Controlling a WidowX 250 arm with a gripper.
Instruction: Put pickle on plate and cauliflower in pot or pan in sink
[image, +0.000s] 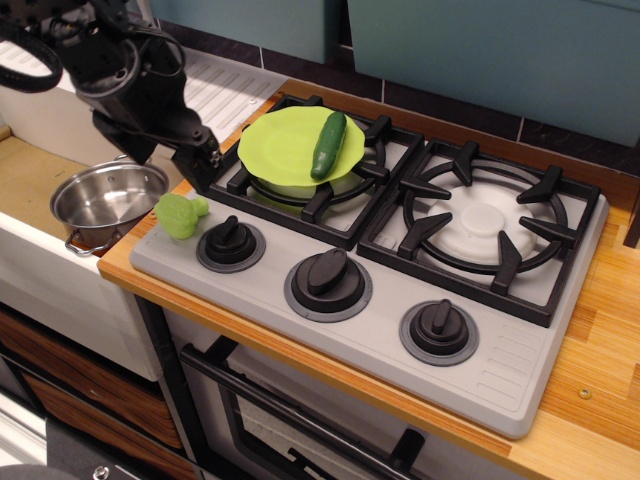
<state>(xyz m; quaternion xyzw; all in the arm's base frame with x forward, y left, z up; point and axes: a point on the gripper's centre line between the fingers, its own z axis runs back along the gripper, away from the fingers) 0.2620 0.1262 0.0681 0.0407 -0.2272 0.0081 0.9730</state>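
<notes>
The pickle (328, 145) lies across the right side of the plate (285, 145), which rests on the left burner grate of the stove (520, 370), so that half of the task looks done. What remains is the cauliflower (180, 214). It sits on the grey front-left corner of the stove, just beside the leftmost knob (230, 240) and close to the edge above the sink (30, 185). The pot (108, 203) stands in the sink, just left of the cauliflower and lower than it.

The claw (203, 163) hangs above and slightly behind the cauliflower, not touching it. Only one dark finger shows clearly against the grate, but the claw is open; it holds nothing visible.

Judging by its look, the cauliflower is a light, stiff, hollow plastic toy with a glossy skin, so it is likely slippery and will not give under pressure. The lumpy head is the widest part, and its bumps should give the fingers something to catch on. A grip from above across the head, near its middle, seems safer than one on the short stem, which points toward the knob and leaves little room. Being light and near the edge, it could skid or roll off into the sink if nudged sideways.
</notes>
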